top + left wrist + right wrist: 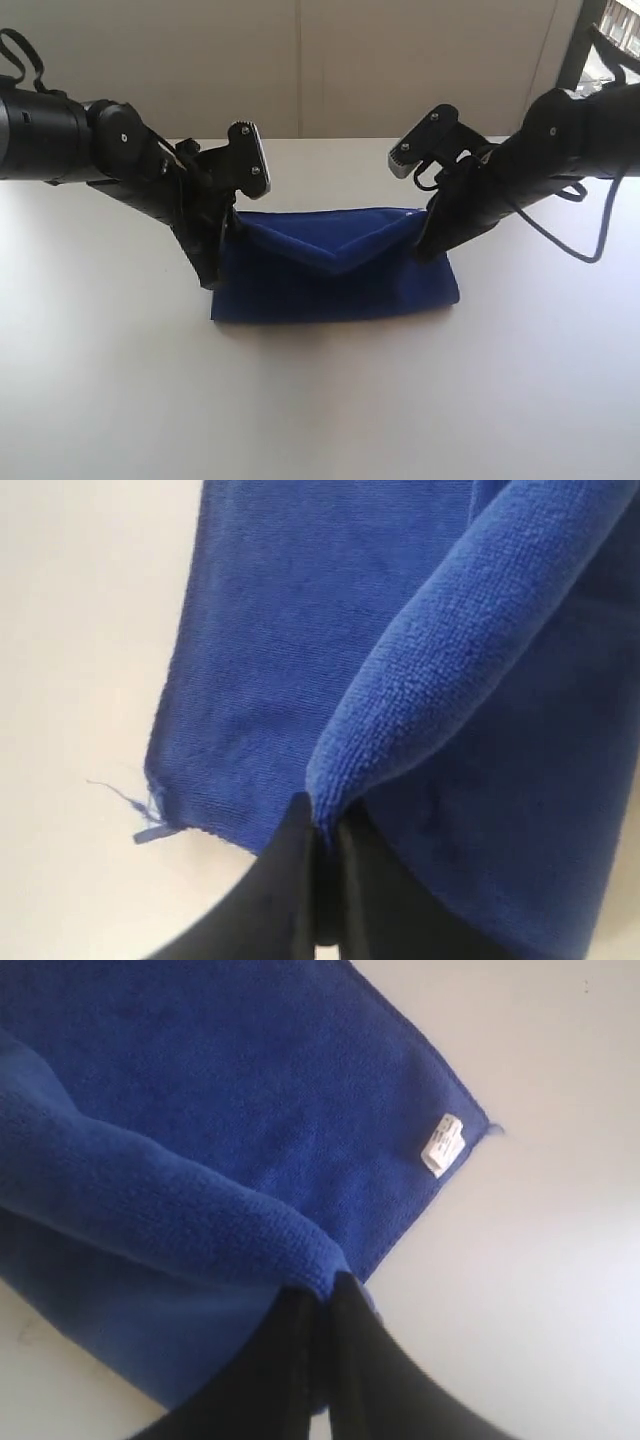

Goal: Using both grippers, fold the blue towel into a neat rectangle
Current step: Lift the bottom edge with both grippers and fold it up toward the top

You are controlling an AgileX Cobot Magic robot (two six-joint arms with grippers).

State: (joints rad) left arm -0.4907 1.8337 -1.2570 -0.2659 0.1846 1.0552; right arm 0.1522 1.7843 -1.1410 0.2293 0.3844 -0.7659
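The blue towel lies across the middle of the white table, its far part flat. A small white label sits by one flat corner (its print seems too fine to read), and another corner trails a loose thread. In front, the left gripper and right gripper each pinch a lifted fold of the towel's near edge, jaws clamped tight.

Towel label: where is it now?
Right wrist view only: the white label sits on the blue towel's flat layer by a corner, apart from the right gripper.
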